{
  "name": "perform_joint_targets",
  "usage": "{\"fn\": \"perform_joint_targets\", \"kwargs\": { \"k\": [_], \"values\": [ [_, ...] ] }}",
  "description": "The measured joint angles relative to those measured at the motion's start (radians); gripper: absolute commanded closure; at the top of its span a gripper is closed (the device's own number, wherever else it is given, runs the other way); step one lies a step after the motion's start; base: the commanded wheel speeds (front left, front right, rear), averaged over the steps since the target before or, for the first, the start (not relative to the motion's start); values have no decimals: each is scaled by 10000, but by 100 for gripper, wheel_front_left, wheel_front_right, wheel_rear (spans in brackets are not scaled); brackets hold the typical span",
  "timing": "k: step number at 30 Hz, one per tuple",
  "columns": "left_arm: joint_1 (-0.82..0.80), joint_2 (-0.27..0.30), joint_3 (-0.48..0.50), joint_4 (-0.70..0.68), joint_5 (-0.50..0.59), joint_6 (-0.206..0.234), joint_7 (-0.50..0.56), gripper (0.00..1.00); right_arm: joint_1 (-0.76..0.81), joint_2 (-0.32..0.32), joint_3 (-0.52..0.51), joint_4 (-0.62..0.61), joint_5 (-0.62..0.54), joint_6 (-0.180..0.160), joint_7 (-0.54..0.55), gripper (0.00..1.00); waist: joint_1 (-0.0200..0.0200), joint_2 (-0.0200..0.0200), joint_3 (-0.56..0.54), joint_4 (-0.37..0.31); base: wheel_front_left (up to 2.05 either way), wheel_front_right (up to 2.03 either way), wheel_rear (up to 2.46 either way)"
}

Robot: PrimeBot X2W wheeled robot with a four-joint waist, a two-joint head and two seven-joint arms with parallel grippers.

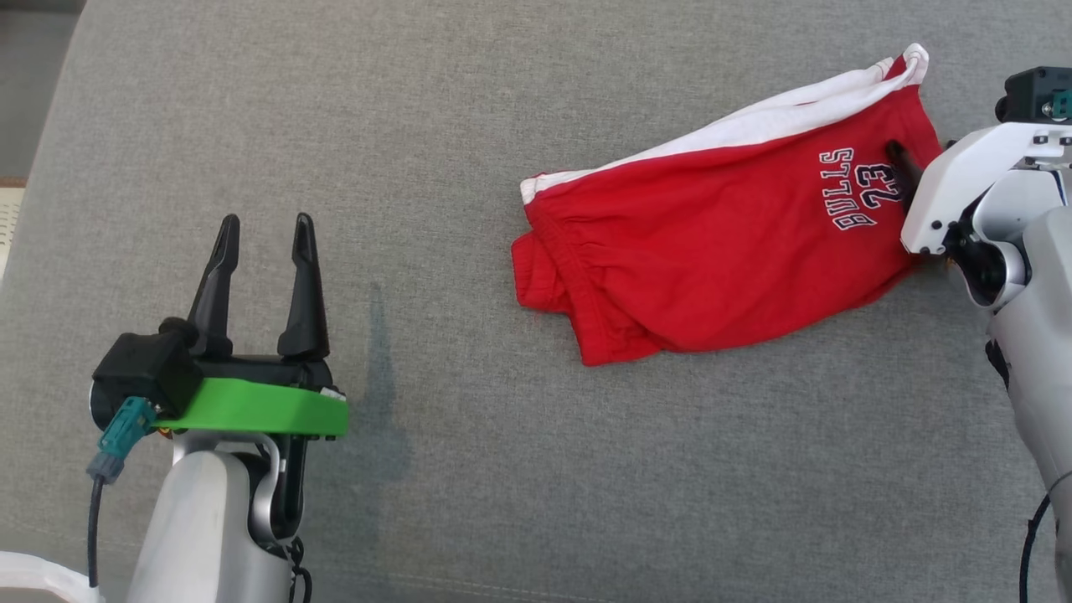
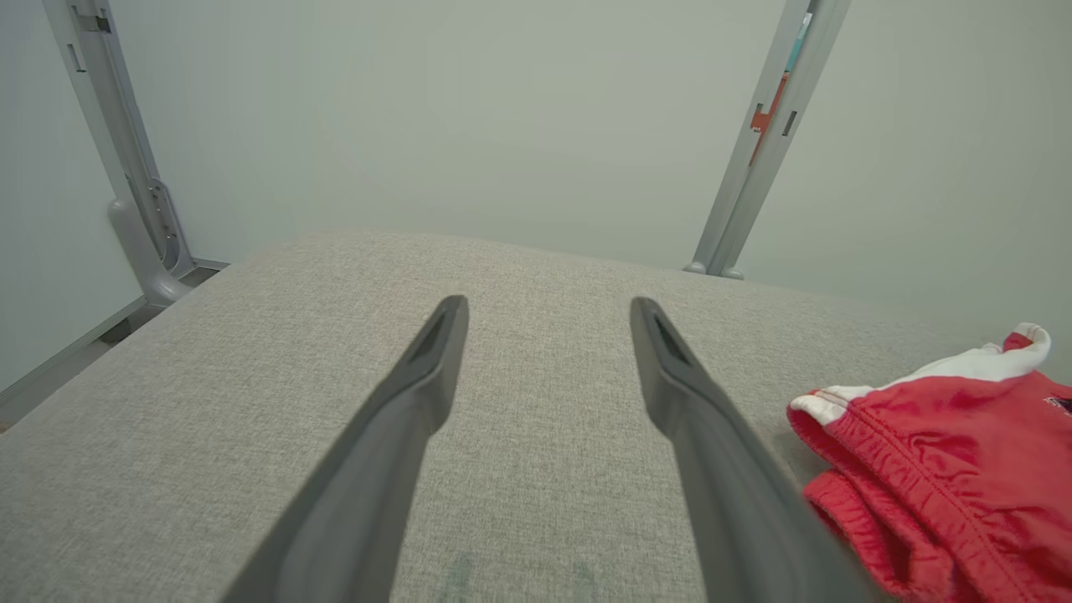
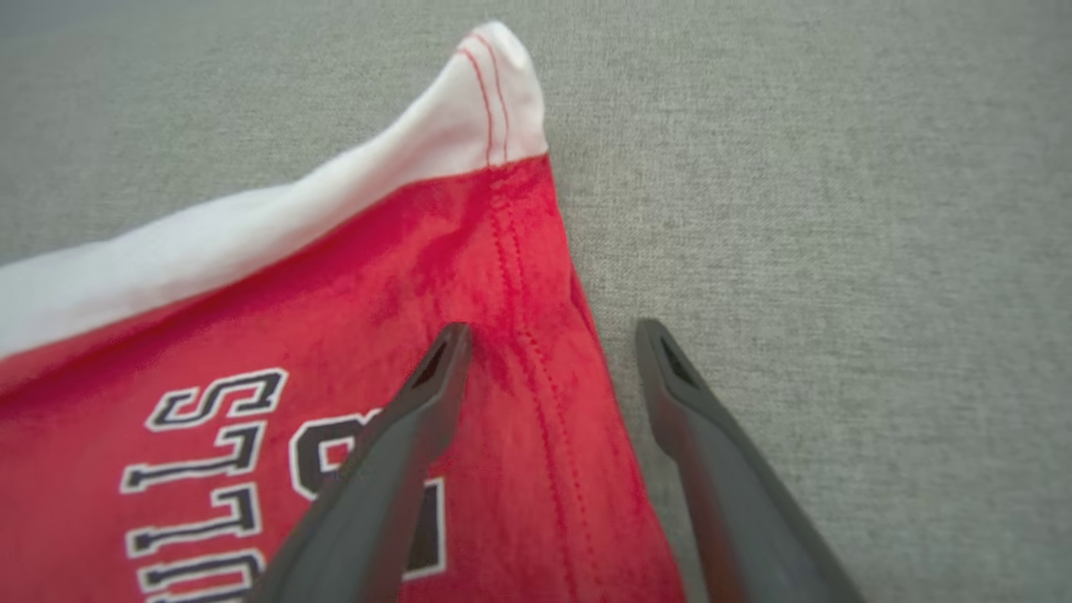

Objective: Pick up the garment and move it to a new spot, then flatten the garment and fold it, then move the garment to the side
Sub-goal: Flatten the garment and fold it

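Right pincer, spread wide, straddles the garment edge, perhaps touching it.

One garment, two hands, two metal posts

Grey woven upholstered surface, coarse weave, flat, reaching most edges of the head view. Darker vertical smudge on the fabric at lower centre-left. Beyond its left edge, a strip of darker grey floor, with a brownish band below it. In the left wrist view, a plain pale grey-green wall stands behind the surface. Two grey metal posts lean against the wall: the left post has a curved foot, the right post an orange mark. Soft, even light, no hard shadows.
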Motion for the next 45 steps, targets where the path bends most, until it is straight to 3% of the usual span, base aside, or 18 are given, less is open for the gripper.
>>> {"fn": "perform_joint_targets", "kwargs": {
  "k": [6, 7, 8, 9, 17, 26, 33, 38, 45],
  "values": [
    [-1, 6, -188, 19, -15, 0, 0, 0, -314, 88, 282, 543, -27, -12, 372, 0, 0, 0, 54, 174, 0, 0, 0],
    [-1, 6, -226, 40, -29, -2, 0, 0, -354, 88, 334, 598, 2, -13, 443, 26, 0, 0, 50, 200, 0, 0, 0],
    [-1, 8, -242, 50, -52, -2, 0, 0, -365, 84, 370, 627, 29, -13, 451, 93, 0, 0, 45, 217, 0, 0, 0],
    [-1, 19, -244, 65, -86, -2, 0, 0, -369, 86, 422, 652, 59, -15, 453, 100, 0, 0, 36, 233, 0, 0, 0],
    [121, 71, -318, 244, -188, -2, 0, 0, -150, 19, 332, 828, 508, 8, -140, 100, 0, 0, -187, 227, 0, 0, 0],
    [334, 125, -435, 322, -272, -2, 0, 0, 575, -965, -401, 721, 529, 4, -1381, 100, 0, 0, -580, -156, 0, 0, 0],
    [382, 138, -529, 370, -290, -2, 0, 0, 851, -1475, -1244, 594, -56, 2, -1699, 100, 0, 0, -886, -485, 0, 0, 0],
    [426, 134, -585, 456, -303, -2, 0, 0, 1025, -1179, -1482, -50, -600, 0, -1429, 100, 0, 0, -1138, -542, 0, 0, 0],
    [623, 182, -575, 491, -355, -2, 0, 0, 1623, 56, -1007, -2054, -1154, -2, -591, 100, 0, 0, -1471, -505, 0, 0, 0]
  ]
}}
